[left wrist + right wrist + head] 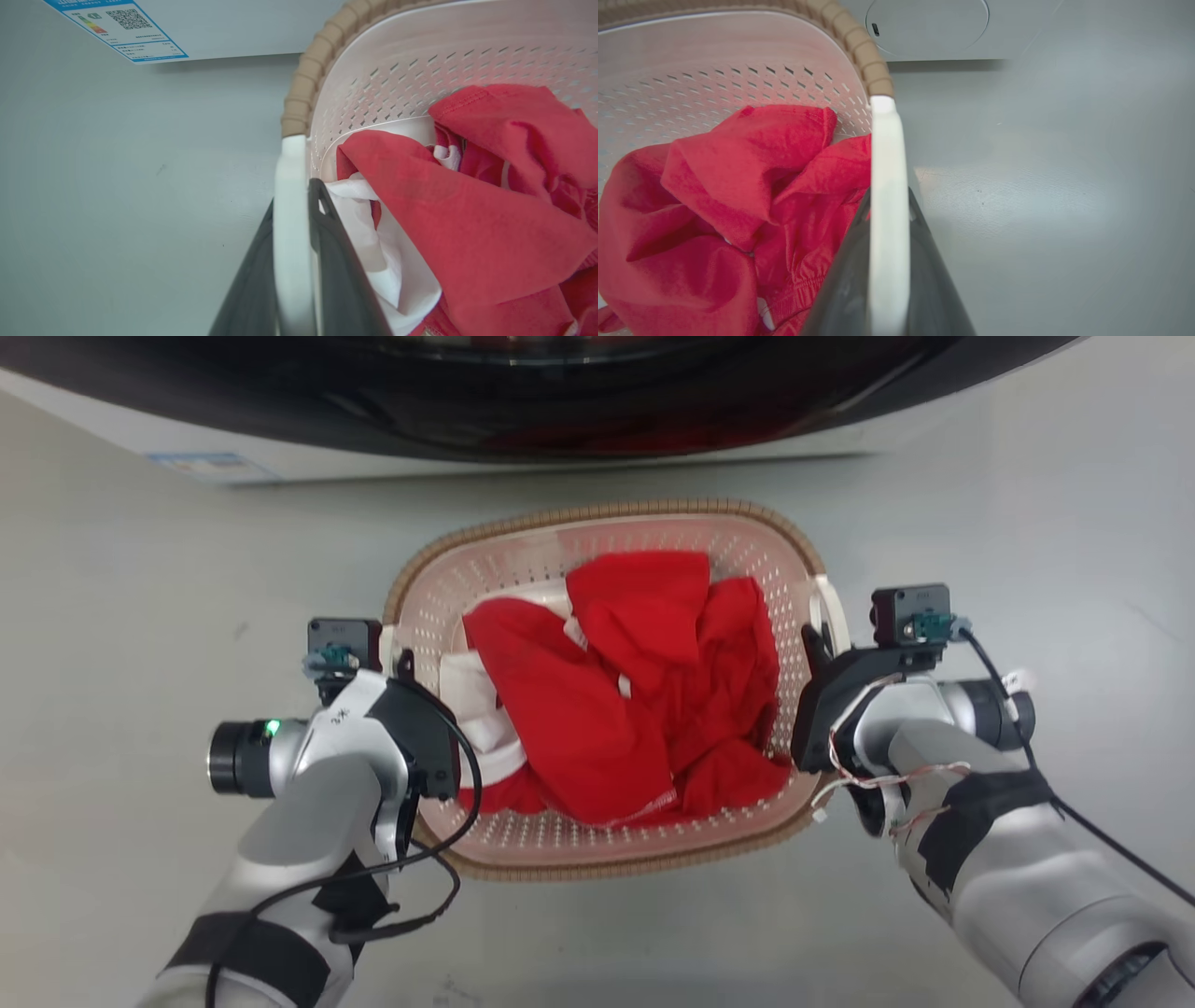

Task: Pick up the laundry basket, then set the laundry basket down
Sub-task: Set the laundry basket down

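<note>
Laundry basket (607,511) between left pincer (294,193), closed on one handle (289,158), and right pincer (889,198), closed on the other handle (887,140).

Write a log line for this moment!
left gripper: shut on white left handle | right gripper: shut on white right handle | cream-white perforated plastic laundry basket: holds red clothes

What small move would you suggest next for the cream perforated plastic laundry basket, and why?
Probably lower both arms together, level: the left gripper and right gripper are each shut on a white side handle of the laundry basket, which holds loose red clothes.
</note>
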Motion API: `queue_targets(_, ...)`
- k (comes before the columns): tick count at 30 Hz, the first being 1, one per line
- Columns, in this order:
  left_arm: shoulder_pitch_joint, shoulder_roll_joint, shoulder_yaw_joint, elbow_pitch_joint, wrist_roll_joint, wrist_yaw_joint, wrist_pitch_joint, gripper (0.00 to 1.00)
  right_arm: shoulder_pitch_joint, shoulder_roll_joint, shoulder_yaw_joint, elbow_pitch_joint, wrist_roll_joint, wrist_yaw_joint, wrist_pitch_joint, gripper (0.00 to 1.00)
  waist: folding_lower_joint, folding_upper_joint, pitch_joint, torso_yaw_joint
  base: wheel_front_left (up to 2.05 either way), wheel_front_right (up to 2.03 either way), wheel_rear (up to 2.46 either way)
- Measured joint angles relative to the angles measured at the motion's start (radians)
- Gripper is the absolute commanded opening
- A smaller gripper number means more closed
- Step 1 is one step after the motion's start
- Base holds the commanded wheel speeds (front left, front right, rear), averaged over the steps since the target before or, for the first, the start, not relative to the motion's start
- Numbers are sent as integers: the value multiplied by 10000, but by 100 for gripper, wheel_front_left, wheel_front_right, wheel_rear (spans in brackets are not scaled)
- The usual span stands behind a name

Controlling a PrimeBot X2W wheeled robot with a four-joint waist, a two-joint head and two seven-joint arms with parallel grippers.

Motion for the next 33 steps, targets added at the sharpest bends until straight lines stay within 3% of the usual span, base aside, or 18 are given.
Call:
queue_targets(14, -1113, -12, 138, 98, 130, 13, -497, 0, -1087, -69, -73, 272, -259, 165, -602, 0, -1, 0, 1859, 108, 0, 0, 0)
queue_targets(30, -1876, -61, 224, 506, 535, 12, -1122, 0, -1586, -29, -109, 470, -316, 278, -1085, 0, -3, -2, 2404, 153, 0, 0, 0)
queue_targets(31, -1896, -61, 230, 523, 554, 12, -1131, 0, -1587, -23, -109, 481, -316, 280, -1118, 3, -3, -2, 2423, 150, 0, 0, 0)
queue_targets(33, -1919, -61, 247, 566, 554, 12, -1160, 0, -1598, -10, -107, 504, -320, 291, -1181, 28, -4, -3, 2456, 143, 0, 0, 0)
